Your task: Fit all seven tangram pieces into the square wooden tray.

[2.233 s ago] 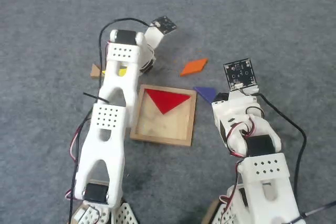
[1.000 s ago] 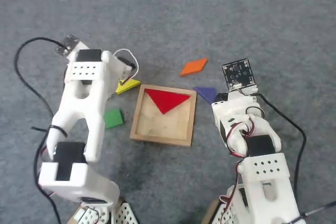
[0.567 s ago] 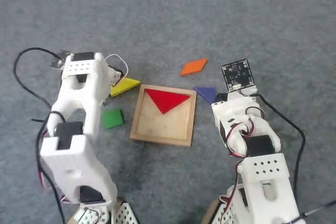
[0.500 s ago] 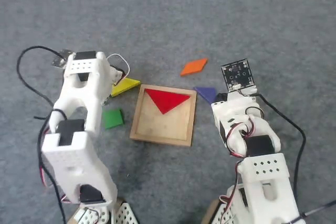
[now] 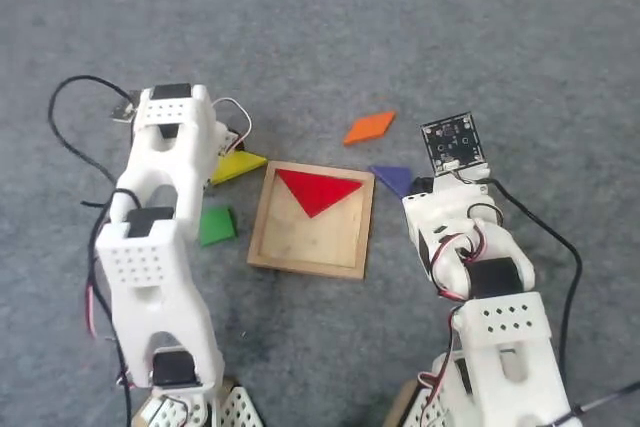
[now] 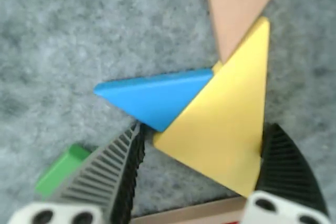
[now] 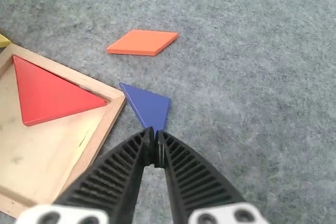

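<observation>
The square wooden tray (image 5: 262, 237) holds one red triangle (image 5: 318, 190) along its far edge. In the left wrist view my left gripper (image 6: 205, 140) stands open, one finger on each side of the yellow triangle (image 6: 226, 129). A light blue triangle (image 6: 152, 95) and a tan triangle (image 6: 236, 9) touch the yellow one. The green square (image 5: 216, 225) lies left of the tray. My right gripper (image 7: 155, 134) is shut with nothing in it, its tips at the near corner of the dark blue triangle (image 7: 148, 106). An orange parallelogram (image 5: 370, 127) lies beyond the tray.
Grey carpet covers the table. The left arm (image 5: 165, 177) stretches along the tray's left side and hides part of the pieces there. The right arm (image 5: 470, 267) stands right of the tray (image 7: 113, 114).
The left arm swung off the tray's left edge, uncovering the green square and yellow triangle, then shifted slightly back toward the yellow triangle. The right arm has not moved.
</observation>
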Available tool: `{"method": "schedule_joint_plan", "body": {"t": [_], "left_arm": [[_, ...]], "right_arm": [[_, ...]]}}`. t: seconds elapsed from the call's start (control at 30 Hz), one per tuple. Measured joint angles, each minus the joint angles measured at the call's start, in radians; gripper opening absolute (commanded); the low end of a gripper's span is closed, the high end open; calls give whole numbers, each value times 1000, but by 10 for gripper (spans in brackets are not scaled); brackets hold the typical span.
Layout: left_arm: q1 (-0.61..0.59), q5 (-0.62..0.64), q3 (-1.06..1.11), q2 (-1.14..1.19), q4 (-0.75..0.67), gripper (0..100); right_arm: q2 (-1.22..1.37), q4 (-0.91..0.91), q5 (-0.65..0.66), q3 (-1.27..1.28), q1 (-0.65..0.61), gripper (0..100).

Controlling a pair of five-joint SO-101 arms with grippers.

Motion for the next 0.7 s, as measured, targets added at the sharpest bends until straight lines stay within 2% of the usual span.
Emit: {"method": "schedule_joint_plan", "body": {"t": [0.13, 0.37, 0.7], "left_arm": [[3, 0, -140, 77, 91, 245], [3, -21, -413, 216, 261, 200], [3, -100, -468, 239, 284, 178]], "right_arm": [[0, 0, 0, 0, 0, 6], [0, 0, 0, 0, 0, 6], [0, 0, 0, 0, 0, 6]]}}
